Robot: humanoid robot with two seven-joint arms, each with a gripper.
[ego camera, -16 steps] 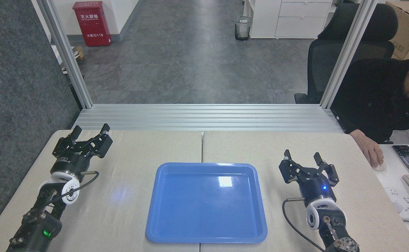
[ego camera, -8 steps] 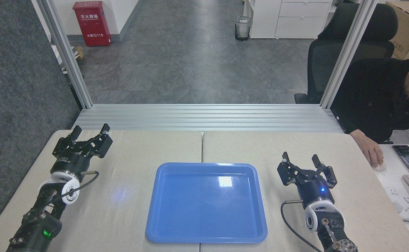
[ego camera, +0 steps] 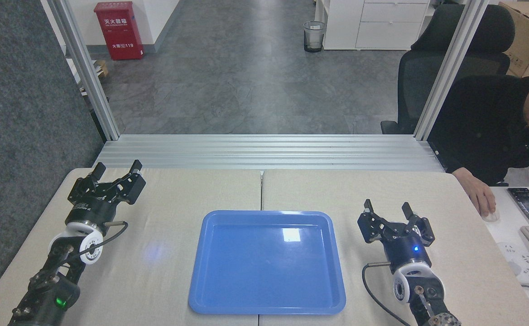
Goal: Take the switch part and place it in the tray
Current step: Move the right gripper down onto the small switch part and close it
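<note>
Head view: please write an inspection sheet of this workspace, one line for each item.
Surface: beige table, seam down the middle.
Job's things: blue tray at centre, nothing in it; switch part not seen.
Clutter: nothing seen on the table.
Grippers: left gripper open; right gripper open; both hold nothing.
Cables: black cable loops beside the right wrist.
Surroundings: person's hand on a mouse at the right; red box; bin.

red cabinet (ego camera: 118,30), bin (ego camera: 314,36), chair (ego camera: 454,68)
</note>
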